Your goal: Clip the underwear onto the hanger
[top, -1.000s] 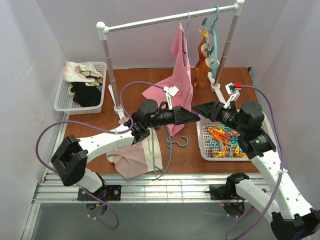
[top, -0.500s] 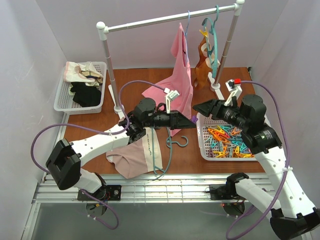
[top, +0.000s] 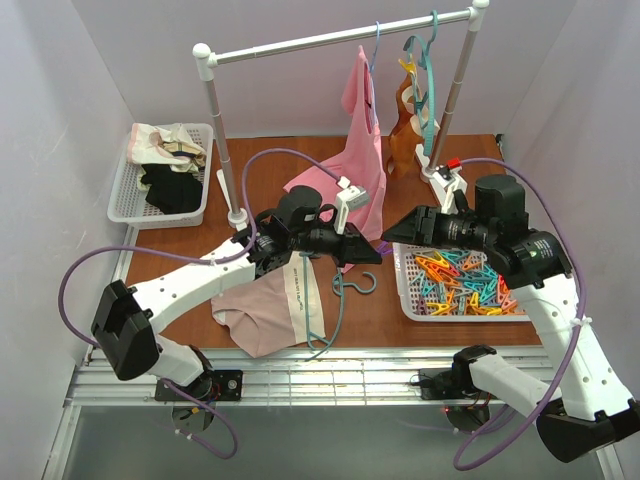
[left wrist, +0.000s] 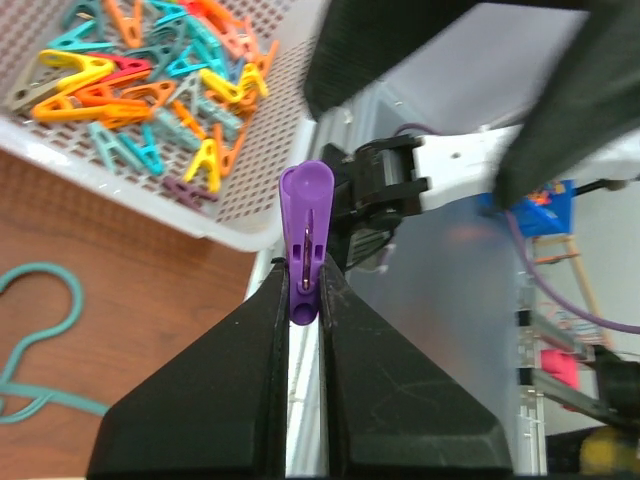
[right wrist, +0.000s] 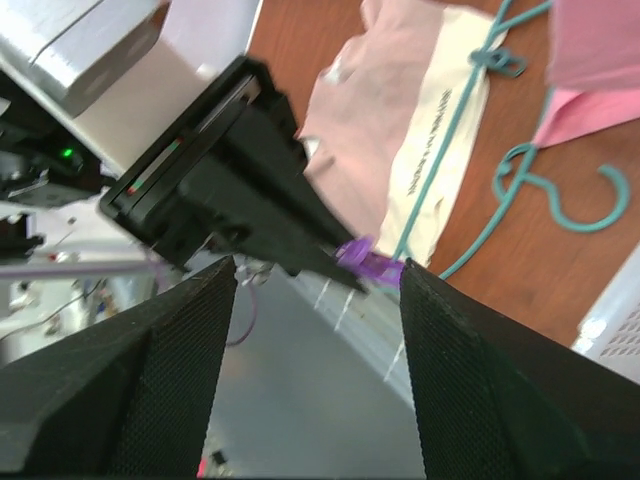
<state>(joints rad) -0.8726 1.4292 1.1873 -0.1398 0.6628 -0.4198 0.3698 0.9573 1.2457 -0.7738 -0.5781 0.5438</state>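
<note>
The underwear [top: 262, 318], pale pink with a cream strip, lies flat near the table's front edge. It also shows in the right wrist view [right wrist: 365, 95]. The teal hanger [top: 333, 300] lies across it, its hook [right wrist: 565, 195] on the bare wood to the right. My left gripper [top: 374, 257] hovers above the hook, shut on a purple clip [left wrist: 305, 225], which also shows in the right wrist view [right wrist: 368, 262]. My right gripper [top: 392, 236] is open and empty, just right of the left gripper's tip and pointing at it.
A white basket [top: 405, 300] of coloured clips stands at the front right, also in the left wrist view [left wrist: 235, 225]. A bright pink top [top: 362, 140] and a tan garment [top: 405, 135] hang on the rack. A basket of clothes [top: 120, 195] sits at the back left.
The two gripper tips met a second ago and are now apart. My left gripper has swung toward the near edge with the purple clip. My right gripper has shifted a little.
</note>
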